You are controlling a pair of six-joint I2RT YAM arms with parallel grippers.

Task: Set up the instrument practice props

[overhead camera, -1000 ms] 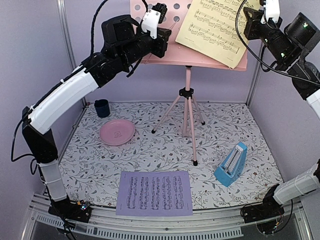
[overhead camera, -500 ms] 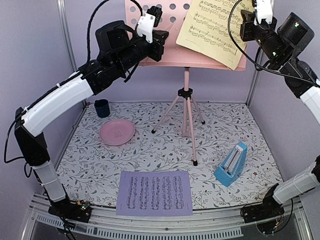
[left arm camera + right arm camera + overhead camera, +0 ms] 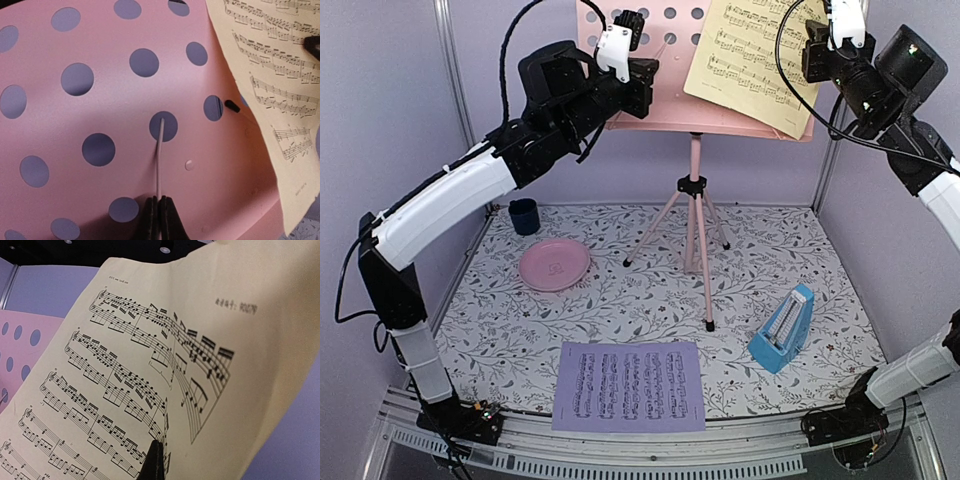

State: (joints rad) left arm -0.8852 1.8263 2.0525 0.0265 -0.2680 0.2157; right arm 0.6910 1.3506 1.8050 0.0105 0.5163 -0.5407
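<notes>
On the near edge of the floral-patterned table (image 3: 620,310), at 6 o'clock: a lavender sheet of printed music (image 3: 628,386), flat, print up, touching nothing else. Toward 4 o'clock, well apart from it: a small blue pyramid metronome (image 3: 782,330), upright, pale front turned toward the near left.

Farther in, at 9 o'clock: a round pink plate (image 3: 554,265), flat on the cloth. Just beyond, at 10 o'clock by the left wall: a small dark blue cup (image 3: 524,215), upright, near the plate but apart from it.

Past the middle, toward 12 o'clock: a pink tripod music stand (image 3: 696,165), upright on three splayed legs, nearest foot pointing toward 5 o'clock.

High at 12 o'clock: the stand's perforated desk (image 3: 680,100), pink, dotted with round holes, leaning back.

At 11 o'clock, against the desk's lower left part: the left gripper (image 3: 159,205), jaws narrow, fingertips pressed together. Between the tips, a thin pale line running up to one of the holes; cannot tell what it is.

At 1 o'clock, over the desk's right half: a yellow sheet of printed music (image 3: 750,60), skewed, lower corner hanging past the desk's bottom edge, upper right part bowed.

At the sheet's upper right edge: the right gripper (image 3: 154,455), jaws closed on the paper, one dark finger lying on the printed side.
</notes>
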